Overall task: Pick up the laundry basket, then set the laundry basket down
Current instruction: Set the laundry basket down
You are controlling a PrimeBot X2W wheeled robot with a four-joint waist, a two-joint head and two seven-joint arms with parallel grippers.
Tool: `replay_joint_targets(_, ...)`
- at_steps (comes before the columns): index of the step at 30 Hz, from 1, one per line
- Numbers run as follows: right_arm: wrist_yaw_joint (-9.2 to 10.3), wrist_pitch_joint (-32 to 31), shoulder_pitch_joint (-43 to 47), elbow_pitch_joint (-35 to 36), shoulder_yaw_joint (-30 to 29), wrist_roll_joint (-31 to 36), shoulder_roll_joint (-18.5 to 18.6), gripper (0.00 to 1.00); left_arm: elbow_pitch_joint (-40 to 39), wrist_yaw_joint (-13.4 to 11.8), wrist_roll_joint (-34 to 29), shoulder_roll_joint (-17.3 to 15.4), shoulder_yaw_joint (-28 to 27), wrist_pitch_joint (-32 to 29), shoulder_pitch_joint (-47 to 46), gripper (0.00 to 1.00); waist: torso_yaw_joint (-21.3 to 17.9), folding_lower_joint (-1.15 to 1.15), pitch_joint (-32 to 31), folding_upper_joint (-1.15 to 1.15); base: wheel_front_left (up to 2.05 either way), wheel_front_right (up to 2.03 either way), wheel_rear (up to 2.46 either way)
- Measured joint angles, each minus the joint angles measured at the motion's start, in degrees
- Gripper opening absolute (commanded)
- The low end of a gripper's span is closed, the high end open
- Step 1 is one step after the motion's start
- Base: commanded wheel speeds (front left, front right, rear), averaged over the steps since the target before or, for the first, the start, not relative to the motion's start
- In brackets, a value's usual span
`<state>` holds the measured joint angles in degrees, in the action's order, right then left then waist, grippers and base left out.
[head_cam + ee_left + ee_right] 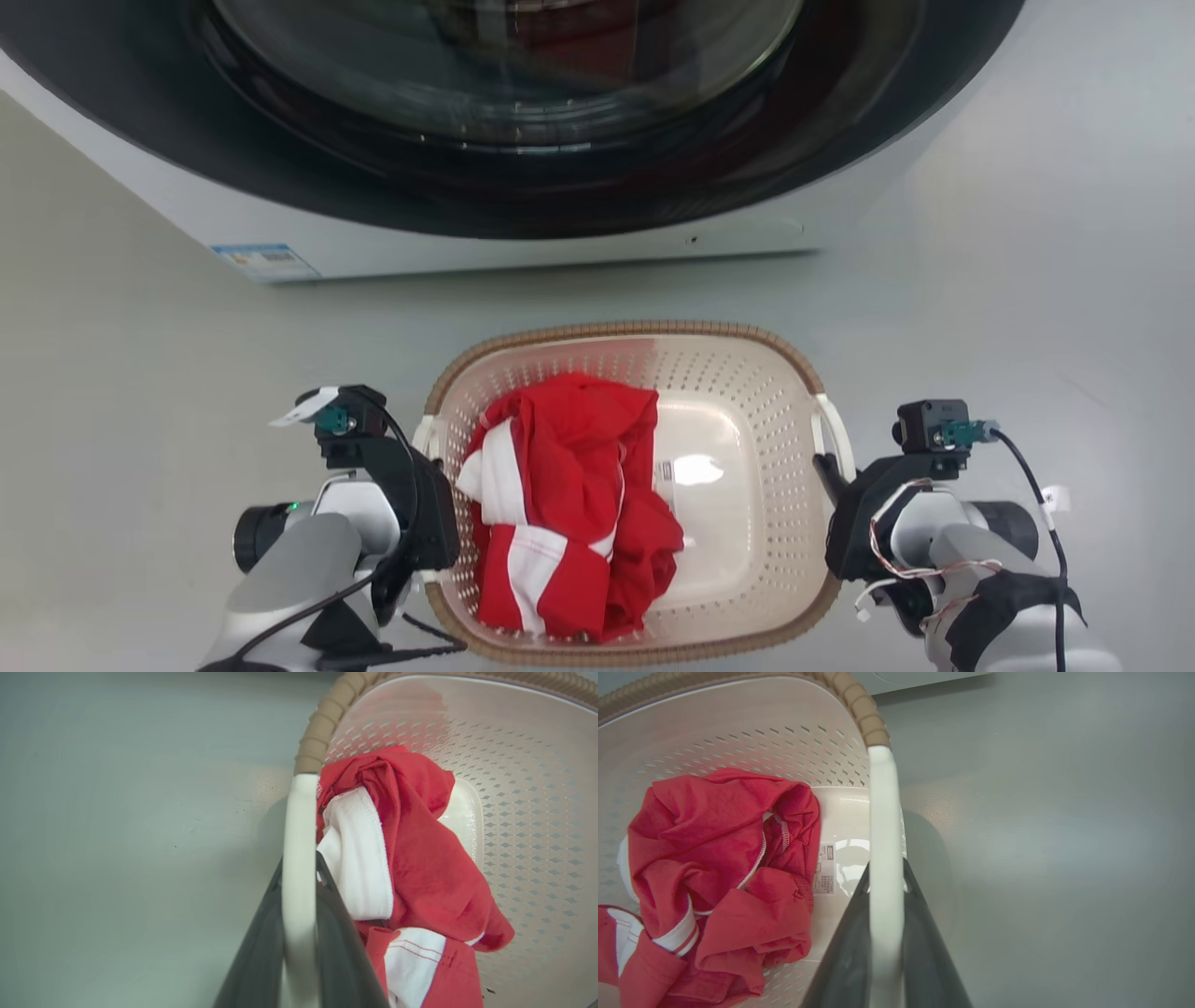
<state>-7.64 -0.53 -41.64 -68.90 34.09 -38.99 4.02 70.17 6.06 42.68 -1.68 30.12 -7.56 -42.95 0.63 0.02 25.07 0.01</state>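
Grey floor point(140, 373) spreads below us. Our left gripper point(300, 870) clamps the basket point(635, 329) by its 9 o'clock handle point(299, 821), our right gripper point(886, 872) by its 3 o'clock handle point(883, 812). Red clothes point(569, 504) lie inside, and the washer point(523, 252) stands beyond at 12.

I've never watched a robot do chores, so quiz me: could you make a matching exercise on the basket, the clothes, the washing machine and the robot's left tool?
Things:
1. laundry basket
2. garment
3. washer
4. left tool

Descriptions:
A. red and white, crumpled
B. shut on a white side handle
C. cream, perforated, with a brown rim
D. white body, dark round door

Pairs: 1-C, 2-A, 3-D, 4-B
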Motion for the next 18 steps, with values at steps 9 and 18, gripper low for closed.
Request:
replay_joint_targets(9, 0.00, 2.52, -3.37, 0.14, 0.46, 0.73, 0.69, 0.00, -0.32, -0.30, -0.22, 0.02, -0.12, 3.22, -3.02, 0.00, 0.41, -0.01, 6.70, 0.00, 0.00, 0.00, 0.00)
replay_joint_targets(18, 0.00, 5.04, -6.15, 0.40, 1.41, 2.25, 1.48, 0.00, -0.41, -0.60, -0.65, 0.12, -0.13, 6.13, -5.82, 0.00, 0.79, -0.01, 12.39, 0.00, 0.00, 0.00, 0.00)
